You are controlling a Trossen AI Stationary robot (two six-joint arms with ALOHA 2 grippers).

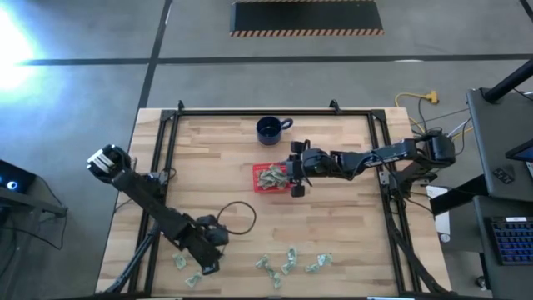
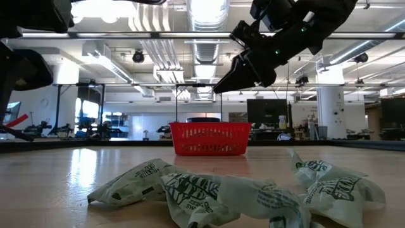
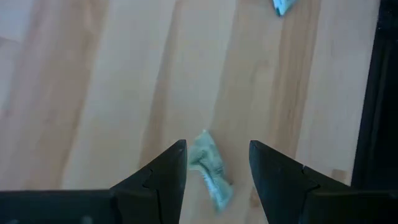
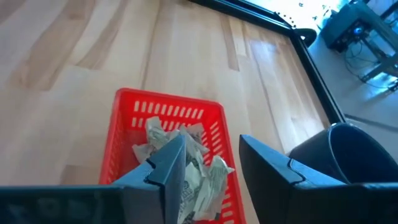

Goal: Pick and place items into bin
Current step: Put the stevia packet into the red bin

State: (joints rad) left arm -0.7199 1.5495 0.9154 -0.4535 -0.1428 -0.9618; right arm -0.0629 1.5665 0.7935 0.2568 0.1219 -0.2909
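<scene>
The left pincer (image 3: 216, 165) hangs spread straight above one wrapper (image 3: 210, 167) — its length along the gap; right pincer (image 4: 211, 163) spread over the bin (image 4: 124, 134).

The right gripper (image 4: 211, 163) hangs over the red bin (image 4: 127, 134), its two dark fingers (image 4: 166, 169) parted with a clear gap between them and nothing caught there. The bin is a shallow rectangular basket with slotted walls, sitting on the pale wooden tabletop (image 4: 74, 56). Inside it lies a heap of crumpled pale green-and-whitish items (image 4: 160, 138), piled toward the middle and partly hidden behind the fingers. Just beside the bin, but apart from it, stands a dark blue mug (image 4: 339, 152), its open mouth partly in view. A black frame rail (image 4: 311, 65) borders the tabletop past the mug, with floor and cables beyond it.
</scene>
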